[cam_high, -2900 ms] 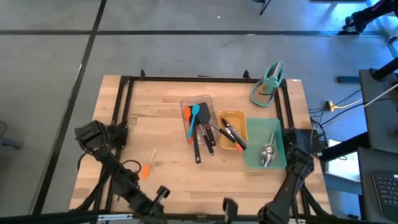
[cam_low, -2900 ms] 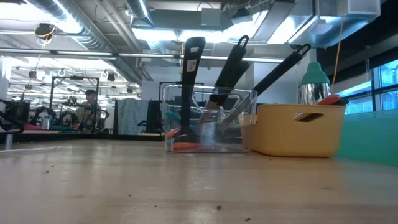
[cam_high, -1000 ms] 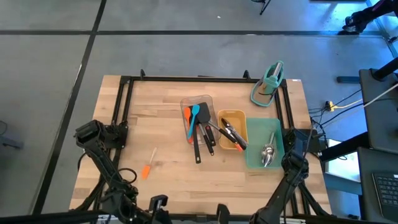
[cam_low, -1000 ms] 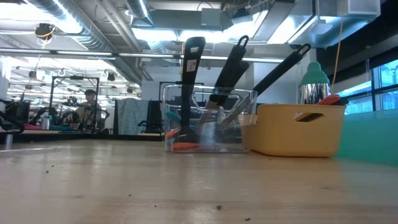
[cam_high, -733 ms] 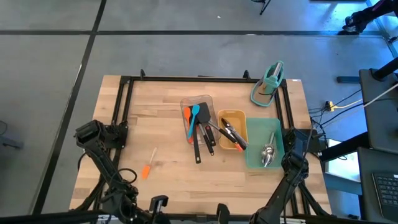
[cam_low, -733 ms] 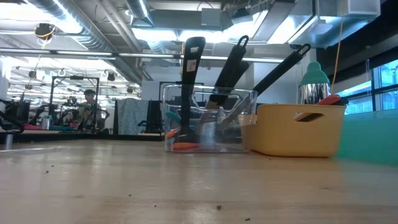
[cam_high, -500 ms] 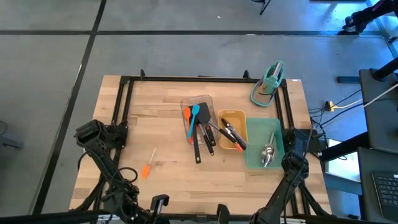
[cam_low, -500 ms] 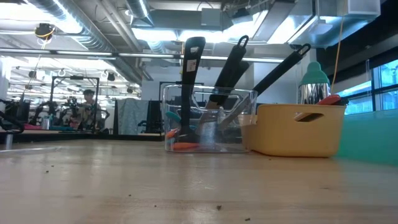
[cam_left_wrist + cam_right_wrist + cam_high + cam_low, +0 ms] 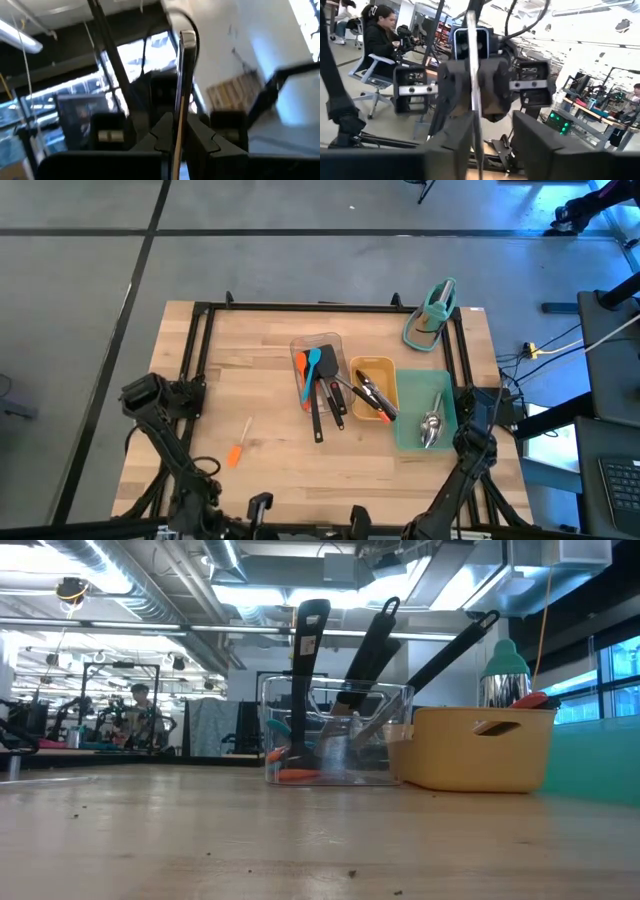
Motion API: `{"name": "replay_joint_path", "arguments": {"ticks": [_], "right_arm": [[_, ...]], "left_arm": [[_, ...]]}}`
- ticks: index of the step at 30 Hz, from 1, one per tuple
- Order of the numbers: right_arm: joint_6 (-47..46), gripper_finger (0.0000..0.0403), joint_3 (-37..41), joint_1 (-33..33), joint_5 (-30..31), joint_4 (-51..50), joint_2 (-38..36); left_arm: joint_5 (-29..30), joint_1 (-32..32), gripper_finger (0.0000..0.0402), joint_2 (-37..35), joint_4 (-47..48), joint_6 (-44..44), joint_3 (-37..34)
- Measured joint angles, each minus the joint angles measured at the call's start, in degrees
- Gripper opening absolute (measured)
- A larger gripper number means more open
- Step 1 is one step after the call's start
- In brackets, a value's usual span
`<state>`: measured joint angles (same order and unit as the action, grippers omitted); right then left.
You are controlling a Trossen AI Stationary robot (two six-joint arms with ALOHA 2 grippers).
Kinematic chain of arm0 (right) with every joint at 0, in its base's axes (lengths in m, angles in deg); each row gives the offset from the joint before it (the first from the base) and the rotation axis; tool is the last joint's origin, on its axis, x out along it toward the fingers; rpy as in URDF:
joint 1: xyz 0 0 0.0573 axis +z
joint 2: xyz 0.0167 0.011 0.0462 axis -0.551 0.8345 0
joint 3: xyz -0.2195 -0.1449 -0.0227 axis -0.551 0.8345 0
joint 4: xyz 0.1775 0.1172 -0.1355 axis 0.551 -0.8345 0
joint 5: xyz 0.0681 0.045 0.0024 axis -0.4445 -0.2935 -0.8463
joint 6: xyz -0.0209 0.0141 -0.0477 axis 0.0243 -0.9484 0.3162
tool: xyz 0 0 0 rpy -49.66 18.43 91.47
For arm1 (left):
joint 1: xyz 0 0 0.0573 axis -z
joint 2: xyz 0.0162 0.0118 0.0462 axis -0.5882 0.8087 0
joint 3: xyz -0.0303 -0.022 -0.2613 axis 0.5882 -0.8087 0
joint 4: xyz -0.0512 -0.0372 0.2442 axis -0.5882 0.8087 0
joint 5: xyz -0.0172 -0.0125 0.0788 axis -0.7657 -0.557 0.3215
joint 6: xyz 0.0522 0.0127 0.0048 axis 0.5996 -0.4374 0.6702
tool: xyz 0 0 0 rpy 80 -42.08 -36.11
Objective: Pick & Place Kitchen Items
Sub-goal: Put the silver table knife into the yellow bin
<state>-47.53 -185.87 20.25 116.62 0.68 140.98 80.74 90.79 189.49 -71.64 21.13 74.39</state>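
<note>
Two tools are seen at the near edge of the tabletop [image 9: 250,370], facing each other closely. A thin steel utensil [image 9: 181,85], seen edge-on, is gripped by the left tool [image 9: 179,142], whose fingers [image 9: 161,134] are pressed against it from both sides. The same utensil's shiny edge is seen in the right wrist view running between the fingers [image 9: 451,145] of the right tool [image 9: 480,150], which are held apart on either side of it; whether it is touched by them cannot be told. What kind of utensil it is cannot be made out.

Well beyond both tools, toward the far side of the tabletop, three trays are set in a row. A clear tray [image 9: 318,338] is placed nearest the left tool's side, and orange and blue spatulas [image 9: 308,363] and black turners [image 9: 318,415] are held in it, their handles leaning out over its near rim. Just beside it, tongs [image 9: 372,392] are laid in a yellow tray [image 9: 372,363]. Steel spoons [image 9: 431,425] are kept in a teal tray [image 9: 405,442] on the right tool's side. A teal stand [image 9: 432,315] is placed farther off still, at the far corner.

One orange-tipped utensil [image 9: 236,448] is left lying alone on the bare wood, near the left tool and well apart from the trays.

A seated person [image 9: 380,37] is visible in the room behind.
</note>
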Motion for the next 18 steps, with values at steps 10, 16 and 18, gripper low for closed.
{"name": "replay_joint_path", "arguments": {"ticks": [10, 16, 18], "right_arm": [[6.3, 0.0246, -0.3, 3.6, 9.6, 6.8, -0.4], [10.1, 0.0255, -0.3, 5.6, 15.6, 9.2, -0.6], [9.4, 0.0253, -0.3, 6.1, 17.5, 8.7, -0.6]], "left_arm": [[16.3, 3.6, 0.0017, 0.0, 5.9, 9.1, 0.0], [25.2, 3.7, 0.0017, 0.0, 8.0, 16.2, 0.0], [27.5, 3.0, 0.0017, 0.0, 9.7, 17.8, 0.0]]}}
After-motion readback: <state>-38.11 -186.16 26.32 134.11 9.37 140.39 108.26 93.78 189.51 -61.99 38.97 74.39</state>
